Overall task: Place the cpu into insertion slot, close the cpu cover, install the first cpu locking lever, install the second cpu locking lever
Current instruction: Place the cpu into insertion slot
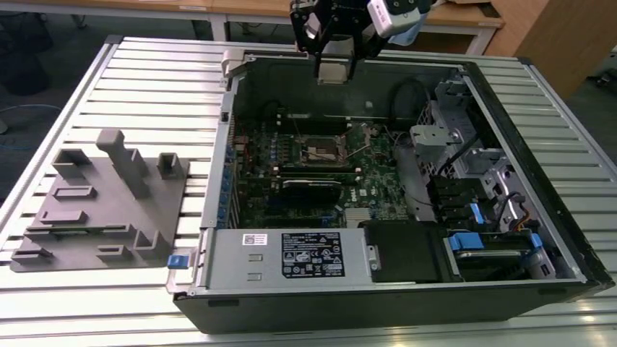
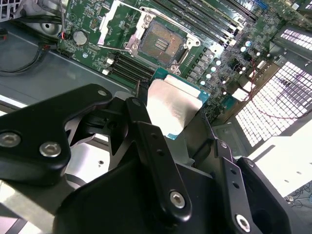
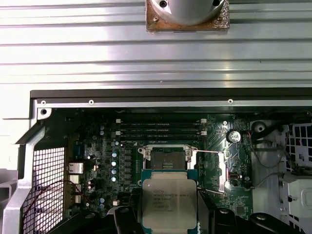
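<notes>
Exterior view: an open computer case (image 1: 386,311) lies on a slatted metal surface (image 1: 144,65), with its green motherboard (image 1: 371,191) exposed inside. The black gripper (image 1: 333,63) hangs over the case's far wall, pinching the cpu (image 1: 333,71), a small pale square held well above the board. The insertion slot (image 1: 323,150) sits near the middle of the board and looks dark and unfilled. A grey fixture tray (image 1: 97,210) with upright posts and shallow pockets rests on the surface at the exterior view's left, just beside the case. Second wrist view: two black fingers (image 2: 151,141) clamp the cpu (image 2: 173,102) by opposite edges, its dull metal top facing the camera. Beyond it the insertion slot (image 2: 158,43) lies open, showing its contact field with no chip in it. The cpu cover (image 2: 113,22), a silvery frame, is swung up beside the slot. First wrist view: the cpu (image 3: 169,202) is held between the fingers, apart from the insertion slot (image 3: 165,158), which is bare inside its silvery rim, and the cpu cover (image 3: 210,171) stands open at the slot's side. Judged from this, the chip is picked up but not yet seated, so placing it, closing the cover and both lever steps are all left to do
</notes>
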`<move>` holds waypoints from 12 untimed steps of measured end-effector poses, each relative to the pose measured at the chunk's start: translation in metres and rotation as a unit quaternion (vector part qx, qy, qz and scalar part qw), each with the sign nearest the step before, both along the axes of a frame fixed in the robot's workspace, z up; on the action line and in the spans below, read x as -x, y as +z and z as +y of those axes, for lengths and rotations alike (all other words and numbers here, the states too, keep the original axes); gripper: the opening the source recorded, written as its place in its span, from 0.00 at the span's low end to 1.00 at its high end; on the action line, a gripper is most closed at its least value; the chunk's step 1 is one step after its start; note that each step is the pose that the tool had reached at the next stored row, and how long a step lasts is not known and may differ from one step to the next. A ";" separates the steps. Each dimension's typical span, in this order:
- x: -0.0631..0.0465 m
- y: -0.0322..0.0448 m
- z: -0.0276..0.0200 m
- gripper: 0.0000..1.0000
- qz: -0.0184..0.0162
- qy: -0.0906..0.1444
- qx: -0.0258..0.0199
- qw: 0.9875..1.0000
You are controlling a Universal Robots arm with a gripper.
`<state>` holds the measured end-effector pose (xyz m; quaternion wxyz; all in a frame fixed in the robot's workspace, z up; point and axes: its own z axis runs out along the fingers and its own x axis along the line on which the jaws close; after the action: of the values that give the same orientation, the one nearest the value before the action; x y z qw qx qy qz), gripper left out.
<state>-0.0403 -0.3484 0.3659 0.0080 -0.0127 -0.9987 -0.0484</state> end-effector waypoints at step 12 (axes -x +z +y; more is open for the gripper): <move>0.000 -0.0068 0.0000 0.54 0.000 0.000 0.000 1.000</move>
<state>-0.0404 -0.3484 0.3591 0.0080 -0.0127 -0.9987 -0.0485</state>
